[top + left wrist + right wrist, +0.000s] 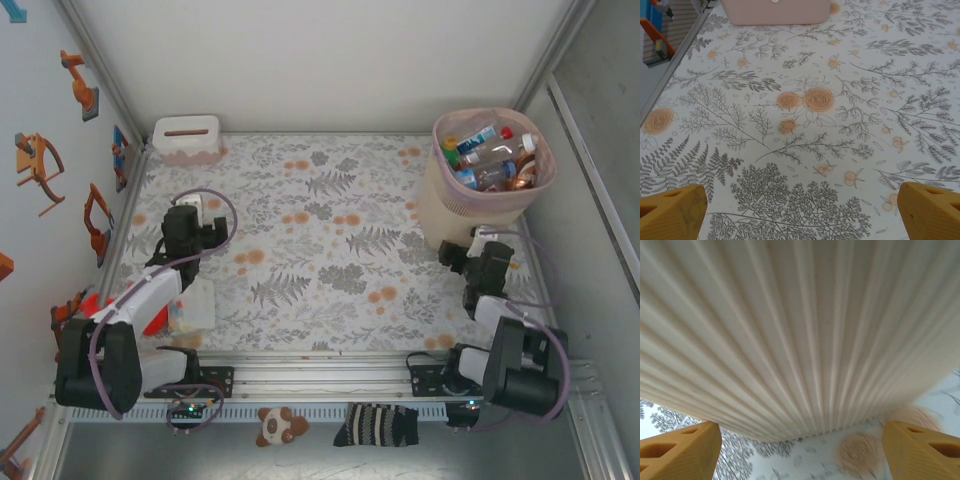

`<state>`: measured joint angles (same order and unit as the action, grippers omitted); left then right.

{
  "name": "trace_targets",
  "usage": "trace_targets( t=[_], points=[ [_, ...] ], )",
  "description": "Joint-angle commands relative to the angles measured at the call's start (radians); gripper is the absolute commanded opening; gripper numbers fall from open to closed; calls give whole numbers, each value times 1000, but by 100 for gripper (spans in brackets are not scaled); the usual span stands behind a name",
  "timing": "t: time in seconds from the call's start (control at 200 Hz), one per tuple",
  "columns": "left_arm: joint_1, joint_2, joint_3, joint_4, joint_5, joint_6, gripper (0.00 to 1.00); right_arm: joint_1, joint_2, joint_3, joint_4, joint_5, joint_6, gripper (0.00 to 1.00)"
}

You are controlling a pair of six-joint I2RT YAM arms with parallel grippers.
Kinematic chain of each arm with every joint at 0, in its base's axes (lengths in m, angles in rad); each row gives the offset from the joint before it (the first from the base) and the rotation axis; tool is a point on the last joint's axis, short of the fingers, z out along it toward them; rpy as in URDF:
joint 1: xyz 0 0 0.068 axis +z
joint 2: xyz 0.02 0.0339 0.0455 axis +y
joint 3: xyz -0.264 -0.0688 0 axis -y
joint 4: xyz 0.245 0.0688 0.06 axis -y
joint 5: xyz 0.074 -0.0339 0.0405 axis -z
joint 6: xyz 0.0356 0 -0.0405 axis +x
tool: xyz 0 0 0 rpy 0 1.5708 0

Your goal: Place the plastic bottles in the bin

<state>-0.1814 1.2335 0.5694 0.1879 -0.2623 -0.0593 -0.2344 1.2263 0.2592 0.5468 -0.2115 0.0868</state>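
Observation:
Several plastic bottles [488,155], with blue, red and green caps, lie piled inside the bin [440,205] at the back right. My right gripper [482,247] stands close in front of the bin's base. In the right wrist view the bin's ribbed beige wall [800,330] looms just ahead, and the right gripper [801,455] is open with nothing between its orange fingertips [680,450]. My left gripper [195,217] hovers over the flowered cloth at the left. It is open [802,215] and holds nothing, with only cloth between its pads [672,212].
A white-and-pink tissue box [187,138] stands at the back left, also ahead in the left wrist view [775,11]. A clear boxy container [192,305] lies under the left arm. A toy bear [280,425] and a striped sock [378,425] lie beyond the near rail.

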Motion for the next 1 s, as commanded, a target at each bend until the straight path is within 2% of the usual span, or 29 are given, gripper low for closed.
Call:
trace_targets(
  t=[0.0, 0.1, 0.165, 0.386, 0.506, 0.701, 0.776, 0.846, 0.911, 0.996],
  points=[
    [9, 50, -64, 250, 15, 110, 97, 24, 78, 104, 108, -18, -42, 81],
    [25, 120, -113, 444, 86, 146, 97, 38, 101, 127, 88, -11, -52, 81],
    [34, 144, -82, 387, 104, 138, 97, 51, 83, 104, 108, -4, -63, 82],
    [66, 204, -185, 606, 186, 132, 97, 70, 54, 63, 156, 26, -67, 83],
    [97, 202, -191, 609, 237, 109, 97, 78, 64, 51, 201, 7, -36, 83],
    [160, 285, -233, 765, 347, 74, 97, 114, 185, 50, 362, 37, 1, 83],
    [180, 306, -218, 758, 393, 65, 97, 122, 245, 44, 416, 46, -6, 83],
    [186, 298, -190, 687, 429, 71, 97, 136, 282, 28, 478, 55, -20, 83],
    [195, 306, -189, 701, 444, 64, 97, 147, 322, 30, 518, 62, -27, 83],
    [197, 303, -183, 678, 446, 59, 97, 157, 309, 60, 440, 95, -31, 84]
  ],
)
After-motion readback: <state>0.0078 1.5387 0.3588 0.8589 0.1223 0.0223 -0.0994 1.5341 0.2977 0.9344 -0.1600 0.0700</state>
